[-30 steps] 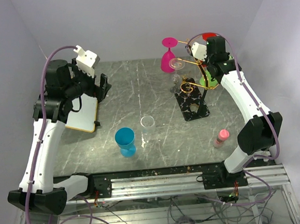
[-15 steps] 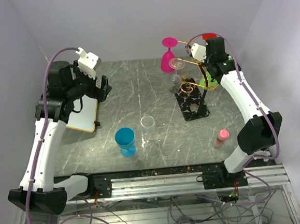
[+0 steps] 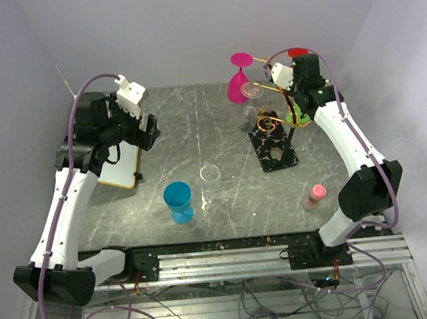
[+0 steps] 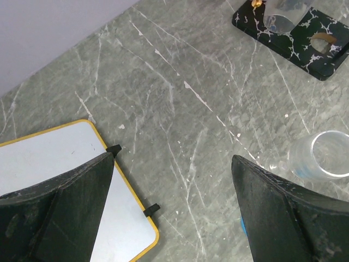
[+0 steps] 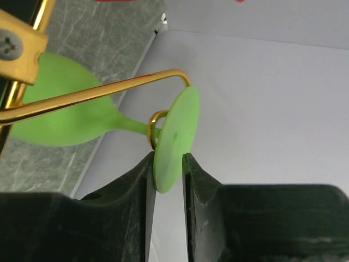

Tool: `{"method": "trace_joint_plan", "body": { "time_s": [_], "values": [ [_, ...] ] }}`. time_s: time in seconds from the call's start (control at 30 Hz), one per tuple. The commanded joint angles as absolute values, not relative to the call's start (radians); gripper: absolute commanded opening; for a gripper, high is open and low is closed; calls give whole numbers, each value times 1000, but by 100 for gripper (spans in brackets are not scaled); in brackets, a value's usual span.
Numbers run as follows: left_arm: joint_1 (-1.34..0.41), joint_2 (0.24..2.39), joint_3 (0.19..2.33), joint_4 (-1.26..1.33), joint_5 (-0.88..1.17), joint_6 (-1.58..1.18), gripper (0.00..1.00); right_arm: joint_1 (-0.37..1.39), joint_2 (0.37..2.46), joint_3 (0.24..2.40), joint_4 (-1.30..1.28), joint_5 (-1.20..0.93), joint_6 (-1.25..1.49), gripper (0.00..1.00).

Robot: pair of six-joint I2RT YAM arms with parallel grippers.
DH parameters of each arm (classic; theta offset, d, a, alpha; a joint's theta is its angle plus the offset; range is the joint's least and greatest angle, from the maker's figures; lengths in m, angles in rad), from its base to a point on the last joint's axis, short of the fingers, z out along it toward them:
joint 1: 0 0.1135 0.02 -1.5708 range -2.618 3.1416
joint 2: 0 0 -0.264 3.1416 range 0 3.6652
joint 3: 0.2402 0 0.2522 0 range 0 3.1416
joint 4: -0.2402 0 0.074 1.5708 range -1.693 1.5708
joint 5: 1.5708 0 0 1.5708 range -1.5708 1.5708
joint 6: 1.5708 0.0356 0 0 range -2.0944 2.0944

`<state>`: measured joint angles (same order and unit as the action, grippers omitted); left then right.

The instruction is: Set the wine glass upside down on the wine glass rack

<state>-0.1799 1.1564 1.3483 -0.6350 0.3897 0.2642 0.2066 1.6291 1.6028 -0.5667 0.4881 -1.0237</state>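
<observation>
Stem of the green glass (image 5: 128,124) sits in a gold hook of the rack (image 5: 98,94), with the bowl hanging lower than the foot, so it's on there upside down at the back right of the table (image 4: 163,82). Right gripper (image 5: 169,158) has its jaws close on either side of the foot's edge. Honestly can't tell if they're pinching it or just loose around it. Left gripper (image 4: 172,164) is spread wide, holding nothing, hovering over the table right by the board (image 4: 54,164).

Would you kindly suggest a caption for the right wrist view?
Green wine glass hanging by its stem from the wine glass rack, its foot between the fingers of the right gripper.
</observation>
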Motion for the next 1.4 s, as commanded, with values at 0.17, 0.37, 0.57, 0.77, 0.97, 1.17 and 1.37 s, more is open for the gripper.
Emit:
{"method": "trace_joint_plan", "body": {
  "time_s": [0.17,0.37,0.57,0.77,0.97,1.17,1.37],
  "values": [
    [-170,1144,1291,-611,417,311,99,216,1579,1574,-614,446,-996,31],
    [-170,1145,1264,-607,417,320,99,219,1555,1570,-614,443,-988,42],
    [-170,1154,1233,-591,416,310,99,221,1517,1570,-616,429,-966,56],
    [-170,1157,1200,-565,450,286,100,222,1483,1598,-620,410,-927,65],
    [-170,1159,1166,-563,534,265,96,221,1463,1649,-644,356,-874,67],
    [-177,1171,1155,-650,660,334,92,207,1429,1651,-627,331,-835,68],
    [-246,1184,1167,-803,678,527,90,166,1404,1668,-626,260,-776,70]
  ]
}}
